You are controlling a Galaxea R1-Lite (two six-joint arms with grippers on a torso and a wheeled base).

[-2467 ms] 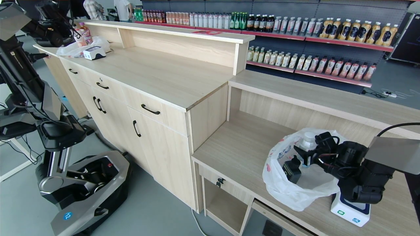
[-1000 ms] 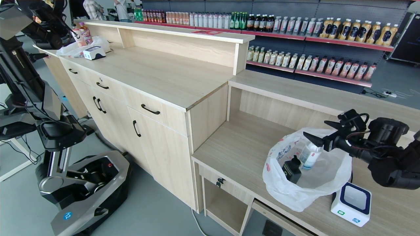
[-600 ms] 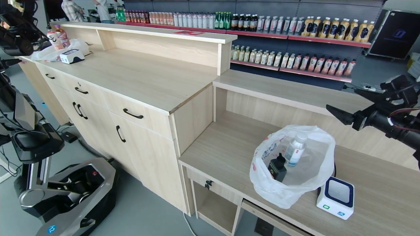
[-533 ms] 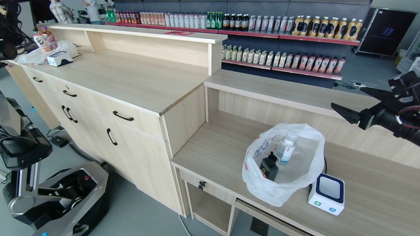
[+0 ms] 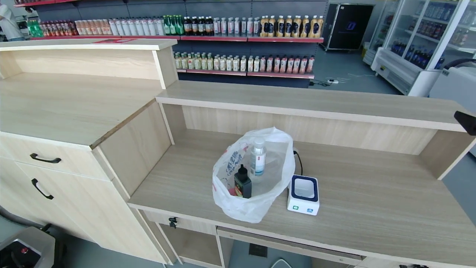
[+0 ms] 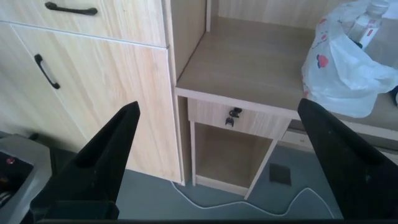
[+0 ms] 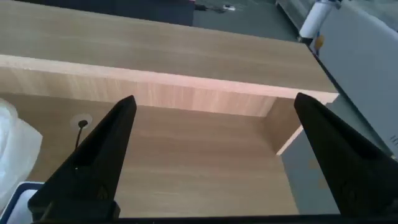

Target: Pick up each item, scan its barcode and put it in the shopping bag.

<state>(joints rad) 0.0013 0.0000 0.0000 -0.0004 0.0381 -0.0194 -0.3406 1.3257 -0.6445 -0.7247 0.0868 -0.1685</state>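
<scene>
A long pale wood counter (image 5: 372, 193) fills the foreground, with a raised ledge (image 5: 316, 102) along its far side and a taller cabinet (image 5: 67, 111) with black handles joined to it on the robot's left. Across the aisle behind stand shelves (image 5: 208, 37) with rows of bottles, and a glass-door cooler (image 5: 416, 48) is far off to the right. The left gripper (image 6: 217, 104) is held high in front of the counter, by the cabinet's corner, its two black fingers spread wide with nothing between them. The right gripper (image 7: 214, 98) is over the right part of the counter, facing the ledge, its fingers likewise wide apart and empty; one black fingertip shows at the head view's right edge, by the ledge's end. The bag (image 5: 227, 178), white, thin plastic with red and blue print, sits open-mouthed on the counter near its middle, well apart from both grippers. A white scanner (image 5: 304, 194) with a dark blue frame around its window stands just beside the bag on the robot's right; whether the two touch I cannot tell. Inside the bag a clear bottle (image 5: 257, 160) with a white cap stands upright toward the far side, and a smaller black bottle (image 5: 242, 182) stands upright in front of it, nearer the robot. A thin black cable (image 5: 298, 160) runs behind the bag and scanner toward the back of the counter.
</scene>
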